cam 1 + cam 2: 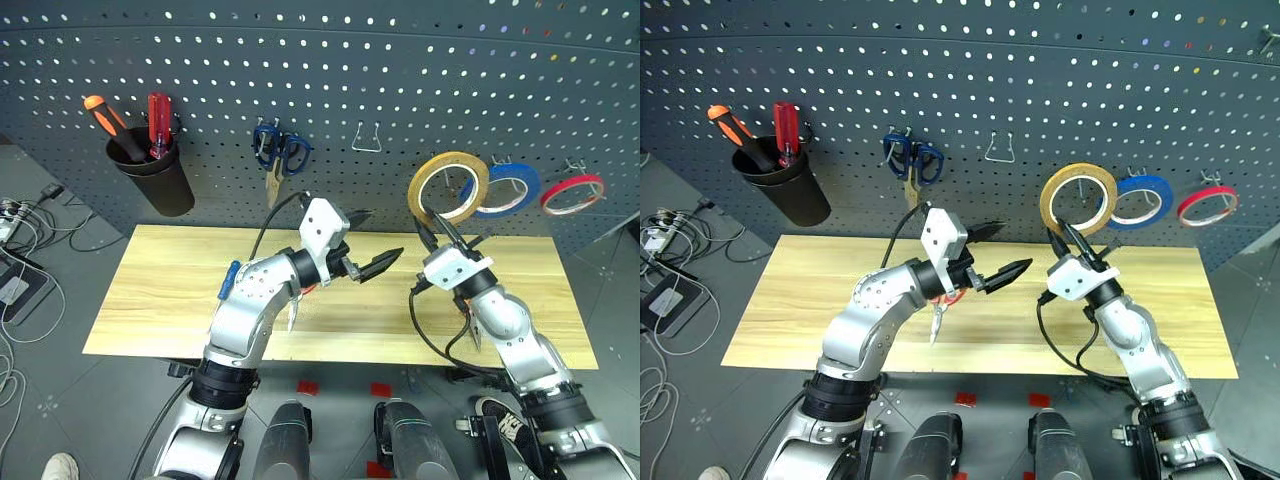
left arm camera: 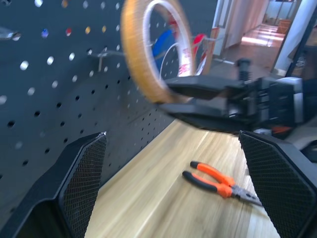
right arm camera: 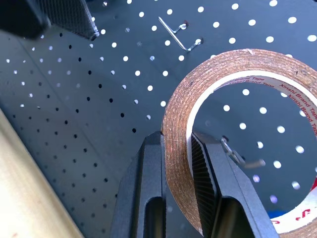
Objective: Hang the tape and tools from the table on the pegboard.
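The yellow-tan tape point(image 1: 447, 157) is up in front of the pegboard point(image 1: 300, 80), and my right gripper point(image 1: 432, 222) is shut on its lower rim. In the right wrist view the two fingers pinch the tape's wall point(image 3: 198, 84). My left gripper point(image 1: 375, 240) hovers open above the table point(image 1: 160, 300), pointing toward the tape and a little apart from it. The orange-and-black pliers point(image 2: 218, 181) lie on the wood below the right gripper. Red scissors handles point(image 1: 952, 297) peek out from under my left forearm.
An empty wire hook point(image 1: 367, 138) sticks out of the board left of the tape. Blue-handled snips point(image 1: 280, 150) hang further left. A black cup point(image 1: 160, 180) holds an orange and a red screwdriver. A blue roll point(image 1: 520, 185) and a red roll point(image 1: 572, 193) hang to the right.
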